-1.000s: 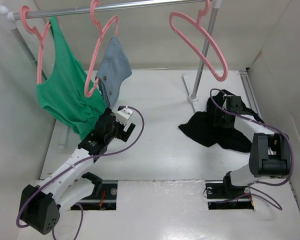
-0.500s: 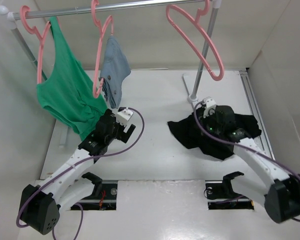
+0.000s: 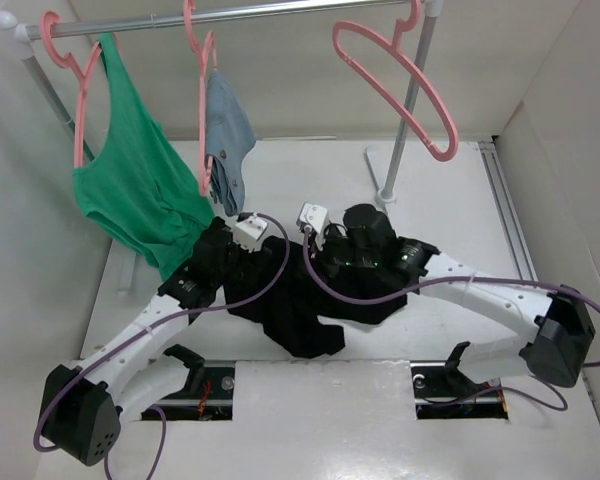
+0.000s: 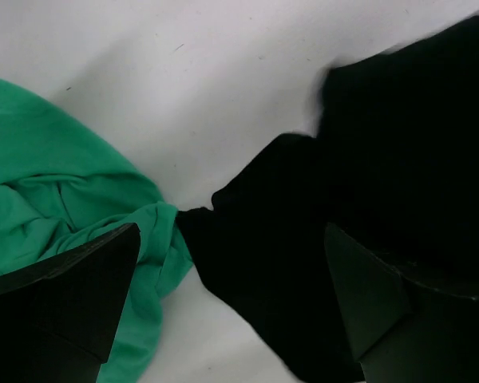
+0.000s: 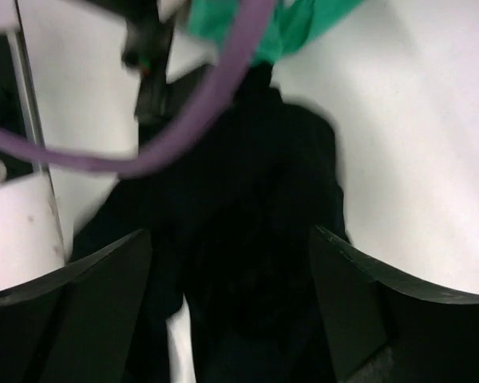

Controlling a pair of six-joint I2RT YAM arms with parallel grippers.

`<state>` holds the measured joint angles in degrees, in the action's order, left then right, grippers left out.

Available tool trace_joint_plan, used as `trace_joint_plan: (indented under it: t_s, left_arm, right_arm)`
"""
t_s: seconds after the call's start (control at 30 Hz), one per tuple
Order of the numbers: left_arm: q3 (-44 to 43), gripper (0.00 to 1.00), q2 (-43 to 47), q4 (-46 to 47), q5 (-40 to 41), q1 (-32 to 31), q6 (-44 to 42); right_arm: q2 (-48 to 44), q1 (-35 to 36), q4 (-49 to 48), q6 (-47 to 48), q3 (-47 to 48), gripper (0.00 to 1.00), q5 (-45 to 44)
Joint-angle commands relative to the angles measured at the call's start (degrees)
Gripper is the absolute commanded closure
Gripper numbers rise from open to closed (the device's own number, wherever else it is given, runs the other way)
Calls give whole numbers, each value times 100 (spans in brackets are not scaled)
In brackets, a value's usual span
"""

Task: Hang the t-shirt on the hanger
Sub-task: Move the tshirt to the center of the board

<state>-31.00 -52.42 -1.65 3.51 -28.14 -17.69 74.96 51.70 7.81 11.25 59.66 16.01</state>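
Cannot make out any print or lettering on the black cloth in these views. Finds the t-shirt [image 3: 300, 318] heaped on the white surface [image 3: 320, 170], low in the centre of the overhead frame, soft, matte and deeply creased, right under both wrists. Finds the hanger [image 3: 441, 152] at the upper right, thin pink plastic with a curved hook and sloped shoulders, hung bare on the metal rail [image 3: 280, 10] and well apart from the shirt. Sets the slanted stand pole [image 3: 405, 120] just behind it. Counts two other garments hung at the upper left: a green tank top [image 3: 130, 190], drooping with its hem on the surface, and a grey-blue garment [image 3: 225, 130] beside it. Shows, in the left wrist view, the left end effector [image 4: 231, 231] with fingers spread wide and gripping nothing, over the meeting of green hem and black cloth. Shows, in the right wrist view, the right end effector [image 5: 230, 233] likewise spread, black folds below the gap, clamped on nothing. Catches a purple cable [image 5: 223, 84] sweeping across the upper left of that view, in front of the cloth and blurred by closeness.
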Motion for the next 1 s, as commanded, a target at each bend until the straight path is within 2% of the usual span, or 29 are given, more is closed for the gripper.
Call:
trace_joint_plan:
  t_s: [0.0, 0.13, 0.2, 0.3, 0.33, 0.47, 0.57, 0.73, 0.83, 0.87, 0.9, 0.93, 0.97]
  left_arm:
    - [-336, 0, 30, -37, -34, -25, -67]
    - [-389, 0, 30, -344, -473, -25, -366]
    - [-458, 0, 30, -651, -1104, -25, -803]
    - [-512, 0, -180, -1125, -1904, -25, -1437]
    - [-512, 0, -441, -1197, -1906, -86, -1656]
    - [-757, 0, -1374, -1610, -1503, -86, -2306]
    - [-898, 0, -1945, -1856, -1300, -86, -2589]
    - [-732, 0, -2061, -1909, -1195, -551, -2906]
    - [-442, 22, -1948, -1856, -992, -763, -3020]
    - [-442, 39, -1947, -1856, -992, -763, -3021]
    - [-442, 50, -1886, -1856, -992, -763, -3021]
    - [-442, 67, -1807, -1909, -992, -763, -3021]
    - [-442, 89, -1806, -1909, -931, -763, -3021]
  right_arm:
    - [-32, -20, 98, 255, -101, 15, 324]
    - [-988, -20, 98, 28, -953, 12, -273]
    - [-1351, -177, 150, -165, -1271, 10, -641]
    - [-1774, -660, 229, -763, -1825, 11, -1108]
    - [-1774, -1036, 229, -851, -1948, 11, -1109]
    - [-1162, -1679, 378, -1063, -2151, 15, -995]
    - [-721, -1734, 379, -1063, -2090, 15, -1065]
    - [167, -1857, 265, -1133, -2037, 14, -1258]
    - [649, -1989, 151, -1186, -2037, 19, -1171]
    - [747, -1989, 150, -1116, -2037, 27, -1109]
    - [844, -1989, 81, -1116, -2037, 33, -996]
    - [1002, -1989, 80, -1116, -1985, 43, -995]
    - [1064, -1989, 80, -1116, -1932, 58, -995]
